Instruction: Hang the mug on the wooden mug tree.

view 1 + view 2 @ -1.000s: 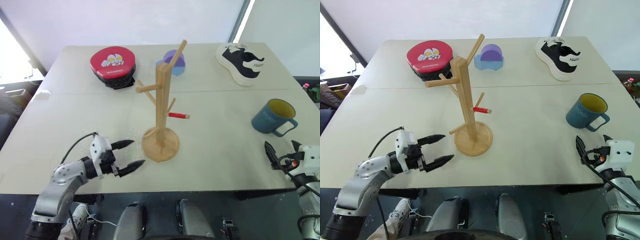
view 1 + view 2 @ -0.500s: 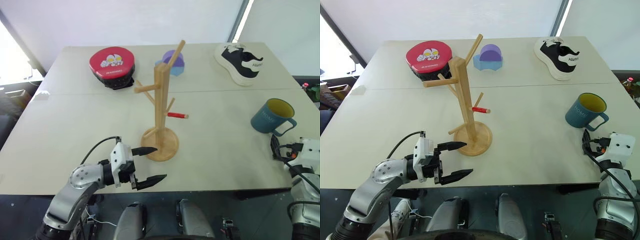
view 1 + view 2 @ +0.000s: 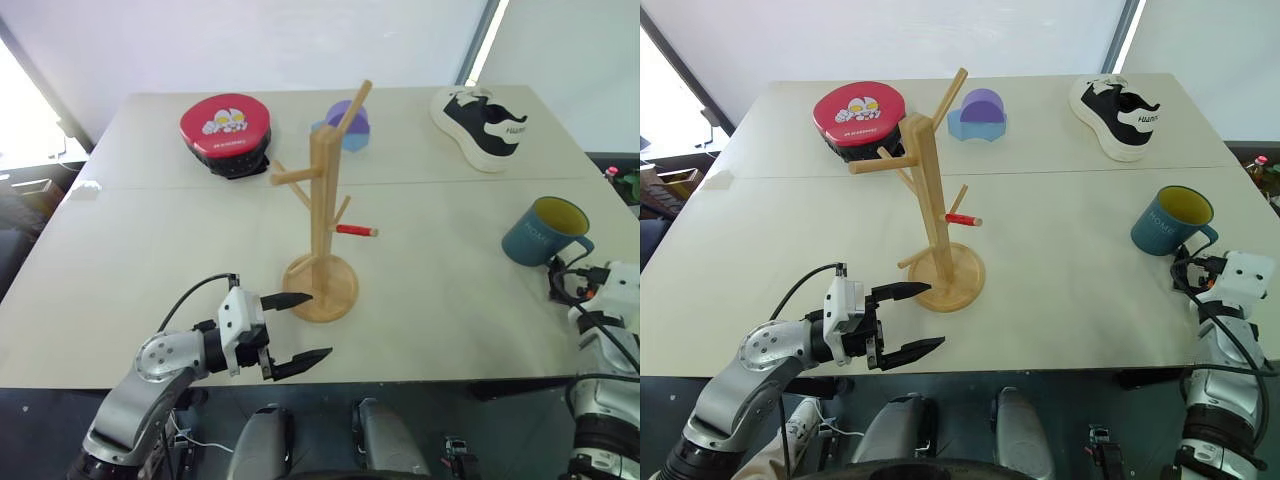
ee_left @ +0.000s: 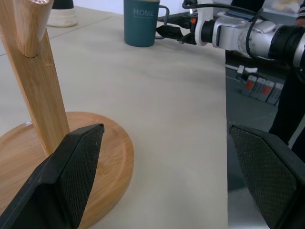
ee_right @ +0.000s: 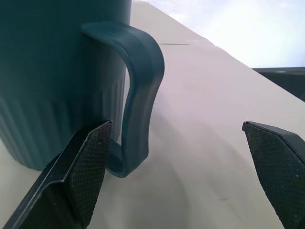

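Observation:
The teal-blue mug [image 3: 545, 232] stands upright at the table's right side, its handle [image 5: 139, 90] turned toward the front right. My right gripper [image 3: 562, 282] is open just in front of it; one finger [image 5: 78, 179] sits by the handle's lower end and the other is apart on bare table. The wooden mug tree [image 3: 324, 215] stands mid-table on its round base [image 4: 107, 160], with a red-tipped peg [image 3: 357, 231]. My left gripper [image 3: 318, 325] is open and empty just in front-left of that base.
A red round case [image 3: 227, 128], a purple and blue object [image 3: 348, 126] and a black-and-white shoe [image 3: 483, 116] lie along the far side. The table's front edge [image 3: 420, 380] runs just below both grippers.
My left gripper moved right to the tree's base, then held still. My right gripper moved forward up to the mug's handle.

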Controlling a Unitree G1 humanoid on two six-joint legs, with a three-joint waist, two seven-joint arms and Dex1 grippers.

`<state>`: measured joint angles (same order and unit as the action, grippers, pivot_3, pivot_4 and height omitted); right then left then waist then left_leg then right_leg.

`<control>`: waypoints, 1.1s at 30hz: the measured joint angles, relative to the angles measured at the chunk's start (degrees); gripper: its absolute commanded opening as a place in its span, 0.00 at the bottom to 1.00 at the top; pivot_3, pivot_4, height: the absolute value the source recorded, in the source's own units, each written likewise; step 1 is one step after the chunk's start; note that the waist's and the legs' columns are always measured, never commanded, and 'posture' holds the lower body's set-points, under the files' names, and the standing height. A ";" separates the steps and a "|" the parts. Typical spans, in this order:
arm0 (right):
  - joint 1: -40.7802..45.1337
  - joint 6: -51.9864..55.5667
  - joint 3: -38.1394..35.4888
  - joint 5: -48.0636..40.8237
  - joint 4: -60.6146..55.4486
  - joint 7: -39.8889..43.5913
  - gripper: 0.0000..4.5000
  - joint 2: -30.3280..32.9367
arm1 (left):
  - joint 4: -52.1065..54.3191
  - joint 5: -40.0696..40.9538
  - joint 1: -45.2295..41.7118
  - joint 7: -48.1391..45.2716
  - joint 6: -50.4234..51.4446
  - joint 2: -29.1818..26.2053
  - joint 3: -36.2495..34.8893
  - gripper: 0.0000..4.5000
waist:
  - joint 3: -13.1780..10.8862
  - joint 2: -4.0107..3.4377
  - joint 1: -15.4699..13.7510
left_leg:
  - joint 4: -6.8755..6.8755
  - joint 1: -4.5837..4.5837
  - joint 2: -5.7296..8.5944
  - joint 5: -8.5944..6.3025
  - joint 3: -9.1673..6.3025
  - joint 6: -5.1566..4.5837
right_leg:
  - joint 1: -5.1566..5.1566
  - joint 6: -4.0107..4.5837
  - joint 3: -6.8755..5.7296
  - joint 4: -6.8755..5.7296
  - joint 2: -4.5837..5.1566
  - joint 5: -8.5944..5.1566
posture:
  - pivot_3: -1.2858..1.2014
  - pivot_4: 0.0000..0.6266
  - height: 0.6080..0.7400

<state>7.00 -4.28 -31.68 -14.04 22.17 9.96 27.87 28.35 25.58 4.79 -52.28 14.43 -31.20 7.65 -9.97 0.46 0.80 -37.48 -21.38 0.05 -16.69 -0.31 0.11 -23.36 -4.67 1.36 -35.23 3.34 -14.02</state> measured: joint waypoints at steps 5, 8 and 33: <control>2.21 -0.01 0.02 -0.89 3.00 1.23 0.56 0.00 | 0.00 0.00 -0.25 0.03 -0.05 -0.12 -0.01 1.00 | 0.00 0.00 0.03 | -0.01 0.01 -0.01 0.00 0.00 0.00 | 0.01 -0.01 0.00 -0.02 -0.01 0.00 | 0.52 0.24 0.96; 2.83 -0.01 0.04 -1.94 3.17 2.82 0.20 0.00 | 0.00 0.00 -0.29 0.14 -0.05 -0.12 -0.01 1.00 | 0.00 0.00 0.03 | -0.01 0.01 -0.01 0.00 0.00 0.00 | 0.01 -0.01 0.00 -0.03 -0.01 0.01 | 0.52 0.24 0.96; -12.19 6.12 24.69 5.50 -51.24 27.85 0.01 13.52 | -11.51 4.95 -0.59 -1.80 -2.40 -1.62 -12.78 1.00 | -0.09 0.20 -0.24 | -0.58 -0.04 -0.12 0.00 -0.09 0.00 | 0.09 -0.01 -0.07 -0.26 -0.08 -0.01 | 0.52 0.24 0.96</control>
<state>-5.18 1.84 -6.99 -8.54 -29.07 37.81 41.39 16.84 30.53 4.20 -54.08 12.02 -32.82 -5.13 -10.06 0.66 0.56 -38.06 -21.42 -0.07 -16.69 -0.41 0.11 -23.27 -4.68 1.29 -35.50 3.26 -14.03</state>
